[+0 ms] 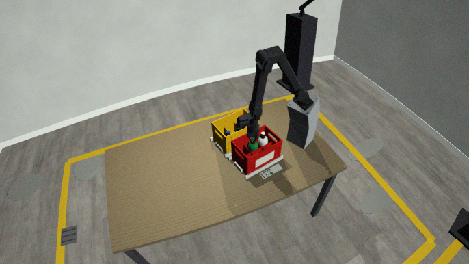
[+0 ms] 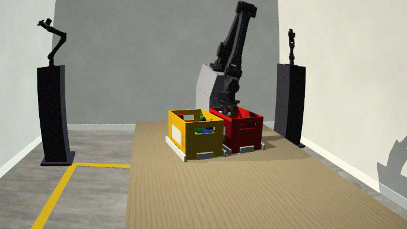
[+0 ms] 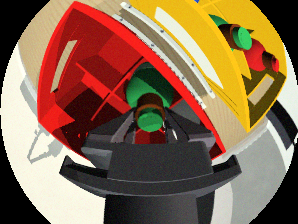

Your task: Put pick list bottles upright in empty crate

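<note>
Green bottle (image 1: pixel 253 145) (image 3: pixel 149 92), fingers closed around neck

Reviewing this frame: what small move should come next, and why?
Probably lower the green bottle slightly until it seats, then release: the black parallel gripper grips its neck, and it hangs or stands upright inside the red divided crate. Whether its base already touches bottom is hidden.

Two black pedestals (image 2: pixel 48 118) (image 2: pixel 296 101) flank the bench; a slatted grey floor grate (image 1: pixel 69 235) lies inside yellow floor tape (image 1: pixel 63 198).
</note>
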Robot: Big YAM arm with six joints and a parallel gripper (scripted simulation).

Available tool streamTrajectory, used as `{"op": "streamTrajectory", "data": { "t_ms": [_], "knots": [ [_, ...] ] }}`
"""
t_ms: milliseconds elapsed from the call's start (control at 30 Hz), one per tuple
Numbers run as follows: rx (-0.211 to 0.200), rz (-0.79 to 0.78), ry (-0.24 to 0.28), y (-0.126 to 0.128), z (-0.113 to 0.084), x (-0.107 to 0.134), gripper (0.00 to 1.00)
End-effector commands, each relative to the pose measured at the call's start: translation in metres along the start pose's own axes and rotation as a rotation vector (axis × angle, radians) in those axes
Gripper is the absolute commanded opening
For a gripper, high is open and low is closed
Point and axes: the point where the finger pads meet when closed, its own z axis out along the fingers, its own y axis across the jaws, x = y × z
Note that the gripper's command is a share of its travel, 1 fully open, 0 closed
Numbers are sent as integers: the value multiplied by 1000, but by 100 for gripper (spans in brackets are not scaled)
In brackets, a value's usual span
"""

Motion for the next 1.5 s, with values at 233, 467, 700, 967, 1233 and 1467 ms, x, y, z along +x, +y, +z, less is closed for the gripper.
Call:
{"op": "streamTrajectory", "data": {
  "t_ms": [233,467,700,967,1233,1467],
  "knots": [
    [-19,-13,-32,14,-7,-10,0],
    [-18,-13,-29,14,-7,-10,0],
    [-16,-13,-27,14,-7,-10,0],
    [-15,-12,-24,14,-7,-9,0],
    [-12,-11,-19,12,-7,-7,61],
    [-11,-11,-18,12,-7,-6,61]
  ]
}}
